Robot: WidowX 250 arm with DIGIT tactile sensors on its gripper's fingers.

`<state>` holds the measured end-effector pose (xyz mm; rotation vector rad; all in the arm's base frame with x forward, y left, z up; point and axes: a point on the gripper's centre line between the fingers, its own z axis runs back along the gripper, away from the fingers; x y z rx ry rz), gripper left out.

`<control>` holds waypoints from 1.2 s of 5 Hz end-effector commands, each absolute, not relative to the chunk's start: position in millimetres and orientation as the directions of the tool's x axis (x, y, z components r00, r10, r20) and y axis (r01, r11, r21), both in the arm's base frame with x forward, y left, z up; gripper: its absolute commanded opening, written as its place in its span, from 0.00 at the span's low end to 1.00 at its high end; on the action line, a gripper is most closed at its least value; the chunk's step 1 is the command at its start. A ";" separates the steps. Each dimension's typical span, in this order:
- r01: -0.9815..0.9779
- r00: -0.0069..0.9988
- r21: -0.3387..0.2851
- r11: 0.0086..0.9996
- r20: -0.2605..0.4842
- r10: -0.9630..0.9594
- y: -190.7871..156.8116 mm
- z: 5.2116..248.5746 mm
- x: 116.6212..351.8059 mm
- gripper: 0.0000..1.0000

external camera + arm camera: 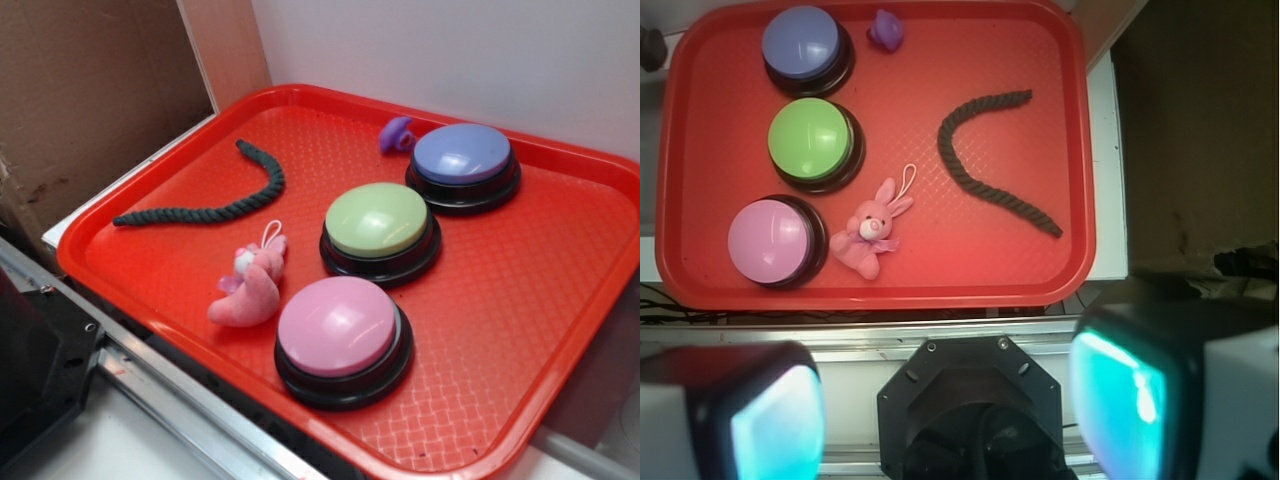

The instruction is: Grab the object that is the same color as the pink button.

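Pink plush bunny (870,236) lying on the red tray (1040,270), just beside the pink button (775,241) and apparently not touching it. Green button (814,143), purple button (806,45), small purple toy (885,29) and dark rope (985,160) lie beyond. Gripper (950,410) hangs well clear of the tray's near rim, jaws wide apart, nothing between them.

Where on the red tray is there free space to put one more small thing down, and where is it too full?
Free: the wide strip of the red tray between the three buttons and the rim on their far side from the toys, and the corner beyond the dark green rope. Crowded: between the pink button, the pink plush toy and the green button.
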<state>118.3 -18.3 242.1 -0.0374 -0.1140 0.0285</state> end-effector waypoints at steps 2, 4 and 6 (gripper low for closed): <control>-0.034 0.987 -0.026 0.999 0.154 0.037 -34.9 225.4 132.0 1.00; -0.194 0.970 -0.098 0.976 0.133 0.206 -72.7 168.0 154.0 1.00; -0.415 0.894 -0.086 0.906 0.150 0.423 -92.0 110.6 171.6 1.00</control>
